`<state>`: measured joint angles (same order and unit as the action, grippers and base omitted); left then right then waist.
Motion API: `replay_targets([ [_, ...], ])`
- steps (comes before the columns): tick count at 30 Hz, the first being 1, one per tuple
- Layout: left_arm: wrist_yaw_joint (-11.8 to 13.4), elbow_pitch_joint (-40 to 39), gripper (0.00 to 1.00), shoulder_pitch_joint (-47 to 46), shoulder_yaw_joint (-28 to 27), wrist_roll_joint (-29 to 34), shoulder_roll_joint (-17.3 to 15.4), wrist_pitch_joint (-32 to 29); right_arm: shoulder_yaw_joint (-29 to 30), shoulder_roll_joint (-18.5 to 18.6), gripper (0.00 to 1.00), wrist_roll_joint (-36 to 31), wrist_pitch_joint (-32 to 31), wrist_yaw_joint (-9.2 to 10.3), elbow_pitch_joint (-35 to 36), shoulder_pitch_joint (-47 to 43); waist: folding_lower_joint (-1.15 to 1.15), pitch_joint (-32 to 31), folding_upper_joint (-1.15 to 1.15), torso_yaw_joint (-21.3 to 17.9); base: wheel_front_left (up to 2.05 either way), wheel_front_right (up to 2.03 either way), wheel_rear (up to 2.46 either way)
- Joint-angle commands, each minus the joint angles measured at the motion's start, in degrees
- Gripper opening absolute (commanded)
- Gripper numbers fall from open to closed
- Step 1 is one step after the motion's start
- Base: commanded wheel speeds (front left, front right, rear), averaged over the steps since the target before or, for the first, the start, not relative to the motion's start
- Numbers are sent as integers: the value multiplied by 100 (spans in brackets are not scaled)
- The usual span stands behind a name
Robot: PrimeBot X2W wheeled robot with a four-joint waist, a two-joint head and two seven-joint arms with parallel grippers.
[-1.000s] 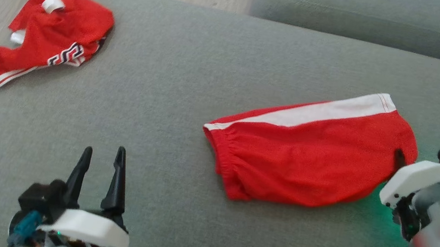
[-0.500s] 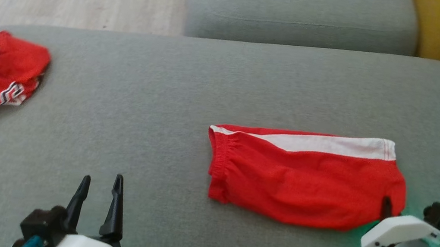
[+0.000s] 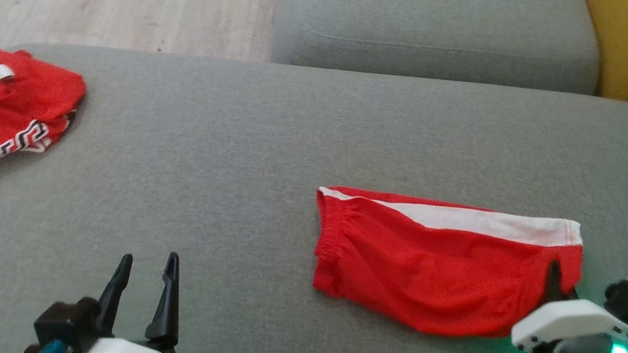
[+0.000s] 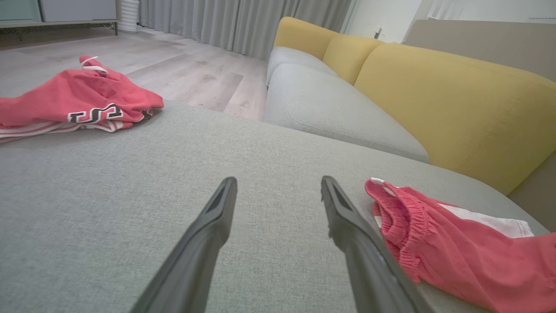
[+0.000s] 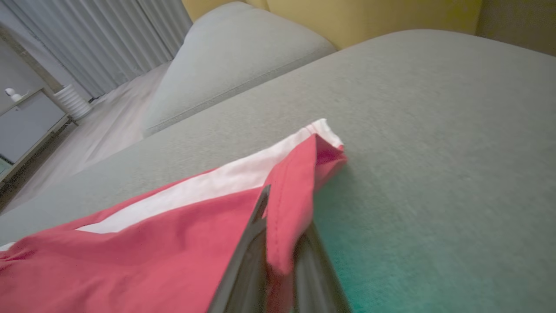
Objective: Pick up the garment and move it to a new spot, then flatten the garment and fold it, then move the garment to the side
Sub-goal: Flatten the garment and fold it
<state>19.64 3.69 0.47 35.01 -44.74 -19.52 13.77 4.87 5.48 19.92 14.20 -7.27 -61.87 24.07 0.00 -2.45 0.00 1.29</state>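
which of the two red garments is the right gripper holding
The red shorts with the white stripe, pinched at their hem by the right gripper. The crumpled red garment with the black-and-white pattern lies untouched at the left.

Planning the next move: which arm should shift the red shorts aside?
Right: the right end effector is shut on the red shorts; the left end effector is open, apart from them.

Living room: sofa (image 4: 434,100), curtains (image 4: 243,21), wood floor (image 4: 195,78)
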Motion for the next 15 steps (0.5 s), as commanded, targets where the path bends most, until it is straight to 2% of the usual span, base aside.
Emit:
replay_targets([
  [1, 0, -124, 100, -213, -258, 47, -43, 83, -153, -119, 0, -91, 66, -22, 244, 279, 0, -39, 0, 118, 0, 0, 0],
  [6, -20, -112, 100, -224, -281, 45, -27, 89, -574, -250, 0, -190, -269, -22, 660, 555, 0, -73, 0, 403, 0, 0, 0],
  [10, -45, -90, 100, -247, -296, 41, -13, 92, -1639, -257, 0, 561, -618, -22, 1144, 638, 0, -79, 0, 622, 0, 0, 0],
  [15, -72, -68, 100, -273, -311, 41, 19, 97, -2706, -258, 0, 1012, -875, -22, 1484, 571, 0, -70, 0, 845, 0, 0, 0],
])
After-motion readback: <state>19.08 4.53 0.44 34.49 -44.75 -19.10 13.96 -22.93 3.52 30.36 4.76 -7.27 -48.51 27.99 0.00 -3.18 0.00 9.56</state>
